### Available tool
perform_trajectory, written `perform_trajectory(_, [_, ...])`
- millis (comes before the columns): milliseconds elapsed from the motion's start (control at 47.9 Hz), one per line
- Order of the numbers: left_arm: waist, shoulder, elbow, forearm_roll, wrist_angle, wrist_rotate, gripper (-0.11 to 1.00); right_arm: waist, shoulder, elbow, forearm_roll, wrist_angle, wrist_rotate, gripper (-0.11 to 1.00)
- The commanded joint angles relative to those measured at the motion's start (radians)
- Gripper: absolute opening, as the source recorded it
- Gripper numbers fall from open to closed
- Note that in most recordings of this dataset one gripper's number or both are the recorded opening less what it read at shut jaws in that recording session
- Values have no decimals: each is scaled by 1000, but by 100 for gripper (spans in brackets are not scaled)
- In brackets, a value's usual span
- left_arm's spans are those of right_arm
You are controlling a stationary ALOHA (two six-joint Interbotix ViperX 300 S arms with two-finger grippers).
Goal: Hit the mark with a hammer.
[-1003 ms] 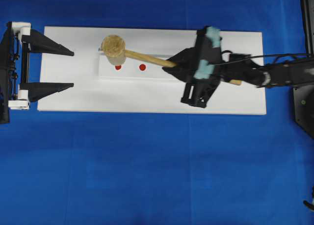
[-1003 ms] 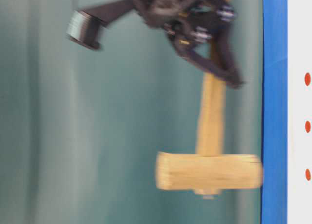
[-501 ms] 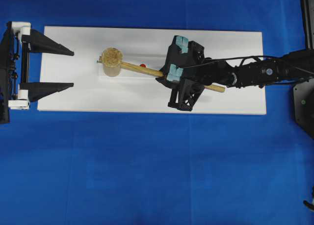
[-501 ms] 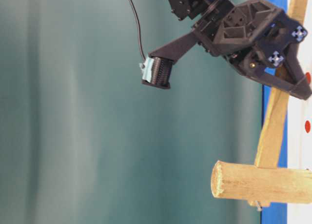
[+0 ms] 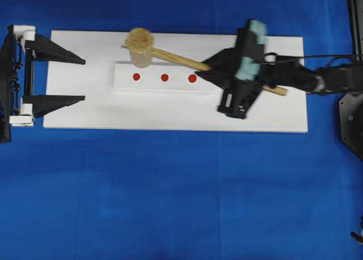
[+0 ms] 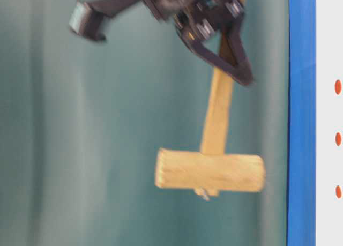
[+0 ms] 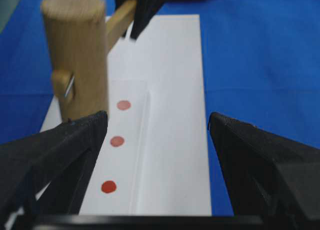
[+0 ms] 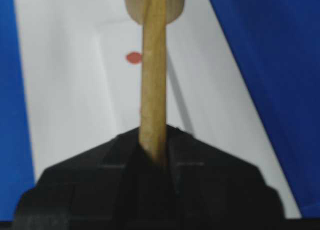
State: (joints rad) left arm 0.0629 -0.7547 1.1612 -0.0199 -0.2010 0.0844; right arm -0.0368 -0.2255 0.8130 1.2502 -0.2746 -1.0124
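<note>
The hammer [image 5: 139, 45], a light wooden mallet, hangs in the air with its head above the board's far side, clear of the three red marks [image 5: 164, 77]. In the table-level view the head [image 6: 209, 171] floats well off the white surface, blurred. My right gripper [image 5: 211, 67] is shut on the flat handle [image 8: 152, 79], partway along it. One red mark [image 8: 133, 57] shows just left of the handle. My left gripper [image 5: 85, 79] stands open at the board's left end. The left wrist view looks along the marks [image 7: 117, 141], with the hammer head [image 7: 77, 54] above them.
The marks sit on a low white strip [image 5: 153, 85] on a white board [image 5: 170, 110]. Blue cloth [image 5: 170, 192] covers the table all around. A black arm base [image 5: 351, 118] stands at the right edge.
Half a second ago the hammer head was down over the leftmost mark. Now my right gripper has swung it up and toward the far edge, and all three marks show. The left gripper is unmoved.
</note>
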Motion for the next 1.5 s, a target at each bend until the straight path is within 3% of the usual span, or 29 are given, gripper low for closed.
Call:
perform_trajectory(0, [2,2,-9,-2,-5,-2,80,9,-77,25,-2,-20,5,2])
perform_trajectory(459, [2,3,-9,-2,-5,-2,80,18,-109,72,2,-20,6,2])
perform_trajectory(856, [2,5,-11,-2,-8,-2,80,18,186,92,101,-6,31,2])
perform_trajectory(1128, [2,5,-9,-2,-6,-3,80,17,81,103,98,-48,18,2])
perform_trajectory(1483, [2,3,-9,-2,-3,-3,80,20,-187,160,77,-52,12,2])
